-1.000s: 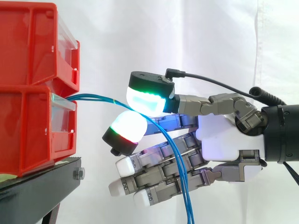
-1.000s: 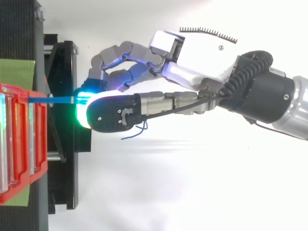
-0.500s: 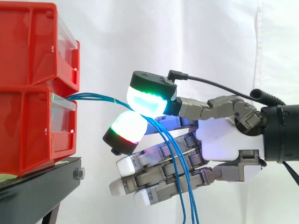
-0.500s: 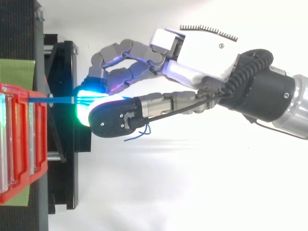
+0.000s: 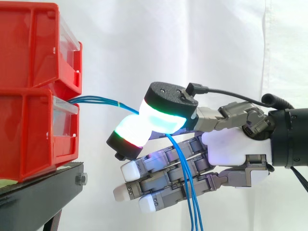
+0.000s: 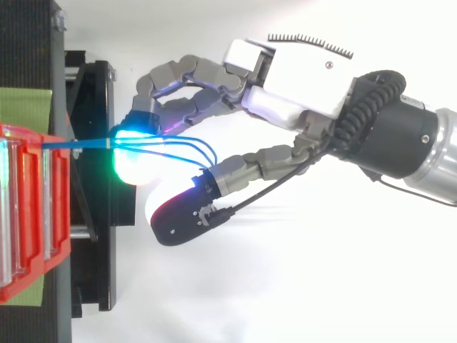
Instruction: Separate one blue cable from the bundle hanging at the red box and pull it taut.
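Step in hand: separation, the pull not yet begun. The bundle of thin blue cables (image 5: 96, 100) leaves the front of the lower red plastic bin (image 5: 29, 134) at the left of the side view. It runs right, passes over a white-and-red glowing fingertip pad (image 5: 132, 131) at frame centre and goes under the cyan-green glowing thumb pad (image 5: 166, 120). From there it hangs across the bent fingers to the bottom edge. All strands slack, none taut.

Top view: the strands fan apart just right of a small pale band (image 6: 108, 143) that seems to bind them near the bin. The robot hand (image 6: 300, 78) is spread. Its thumb stands out toward lower centre of frame, apart from the glowing fingertip, and the other fingers are loosely bent. Nothing pinched as far as I can see; the strands only drape over the fingertip.

Next move, my judgement: close the thumb on one strand alone, against the fingertip, where the fan is widest. Then draw toward frame right until that strand straightens. This needs fine placing, since the strands lie close and the pads are thick.

Around: upper red plastic bin (image 5: 33, 43) stacked on the lower one, black metal stand (image 5: 38, 187) beneath, white curtain (image 5: 168, 38) behind, green sheet (image 6: 25, 107) at upper left of the top view.

In the way: neighbouring strands are likely to be caught along with the chosen one, and the band may limit how far they part
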### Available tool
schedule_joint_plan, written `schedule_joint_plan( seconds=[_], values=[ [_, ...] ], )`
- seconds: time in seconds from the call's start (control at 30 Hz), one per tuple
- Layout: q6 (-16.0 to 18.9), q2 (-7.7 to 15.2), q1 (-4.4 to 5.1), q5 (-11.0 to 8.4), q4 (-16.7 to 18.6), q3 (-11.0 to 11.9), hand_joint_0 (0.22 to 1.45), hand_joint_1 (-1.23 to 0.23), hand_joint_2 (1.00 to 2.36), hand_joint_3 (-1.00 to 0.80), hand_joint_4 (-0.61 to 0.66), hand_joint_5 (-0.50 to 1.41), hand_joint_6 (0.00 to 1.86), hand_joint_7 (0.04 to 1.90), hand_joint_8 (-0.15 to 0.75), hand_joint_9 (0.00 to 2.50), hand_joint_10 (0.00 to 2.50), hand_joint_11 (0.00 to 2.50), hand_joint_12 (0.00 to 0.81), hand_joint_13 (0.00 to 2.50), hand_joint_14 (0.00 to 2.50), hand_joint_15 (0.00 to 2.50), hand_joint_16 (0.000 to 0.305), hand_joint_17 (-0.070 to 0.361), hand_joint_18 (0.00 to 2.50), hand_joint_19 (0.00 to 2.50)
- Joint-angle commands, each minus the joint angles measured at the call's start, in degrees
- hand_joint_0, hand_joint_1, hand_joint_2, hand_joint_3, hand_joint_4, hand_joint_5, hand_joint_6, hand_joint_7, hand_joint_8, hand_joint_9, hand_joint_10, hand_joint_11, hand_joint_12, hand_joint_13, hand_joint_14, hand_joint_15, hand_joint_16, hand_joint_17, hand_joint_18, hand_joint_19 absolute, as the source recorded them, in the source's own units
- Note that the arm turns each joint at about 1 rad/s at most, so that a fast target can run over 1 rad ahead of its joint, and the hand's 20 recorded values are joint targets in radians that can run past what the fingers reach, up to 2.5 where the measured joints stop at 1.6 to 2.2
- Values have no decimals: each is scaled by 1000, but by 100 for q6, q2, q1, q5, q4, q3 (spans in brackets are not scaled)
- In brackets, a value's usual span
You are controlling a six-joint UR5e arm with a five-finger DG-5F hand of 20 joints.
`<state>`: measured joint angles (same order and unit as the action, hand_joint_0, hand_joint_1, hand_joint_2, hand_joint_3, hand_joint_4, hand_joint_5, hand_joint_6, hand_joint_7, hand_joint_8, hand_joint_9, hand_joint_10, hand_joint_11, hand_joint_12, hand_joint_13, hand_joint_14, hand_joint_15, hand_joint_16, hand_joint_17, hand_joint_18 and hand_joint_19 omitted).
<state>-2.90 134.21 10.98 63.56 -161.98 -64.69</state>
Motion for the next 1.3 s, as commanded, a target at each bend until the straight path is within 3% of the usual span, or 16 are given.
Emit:
schedule_joint_plan(
  seconds=[0.0,0.13,0.23,0.33,0.43,0.53,0.7,0.83,1.0,1.1,1.27],
  values=[
    [0,0,-8,-1,0,0,489,-840,1000,-500,224,-217,886,918,310,819,19,609,317,558,6,143,47,105,607,341],
    [0,0,-8,7,0,17,456,-740,1000,-500,244,-202,844,867,321,840,16,590,331,569,5,140,50,113,628,357],
    [0,0,-8,7,-9,17,466,-584,1000,-500,221,-180,802,930,319,847,16,575,329,554,5,136,50,112,615,366],
    [0,0,-8,-1,-9,17,577,-445,1000,-500,169,-168,777,1013,288,846,20,566,297,522,5,149,44,98,564,397],
    [0,0,-8,-1,-9,17,631,-473,1002,-477,151,-171,792,1011,288,848,18,569,293,519,6,151,43,97,562,417],
    [0,0,-8,-1,-9,17,627,-508,1018,-317,138,-186,829,1042,288,834,18,562,293,499,6,147,44,99,562,414],
    [0,0,-8,7,-9,26,634,-655,1027,-187,174,-201,874,1049,302,816,18,588,299,480,6,140,45,100,559,413],
    [0,0,-8,51,-9,35,681,-739,1023,-246,124,-212,887,999,303,794,18,607,303,474,5,140,45,101,560,403],
    [9,-35,-17,95,-35,35,776,-793,1006,-449,74,-219,896,948,286,777,20,613,302,465,4,124,44,100,550,384],
    [18,-62,-17,95,-141,35,806,-817,1000,-498,76,-225,912,1089,272,801,19,648,295,470,5,127,44,98,542,392],
    [36,-106,-17,104,-422,35,807,-841,1000,-500,86,-221,918,1047,271,847,22,686,289,509,5,138,43,97,586,374]
  ],
)
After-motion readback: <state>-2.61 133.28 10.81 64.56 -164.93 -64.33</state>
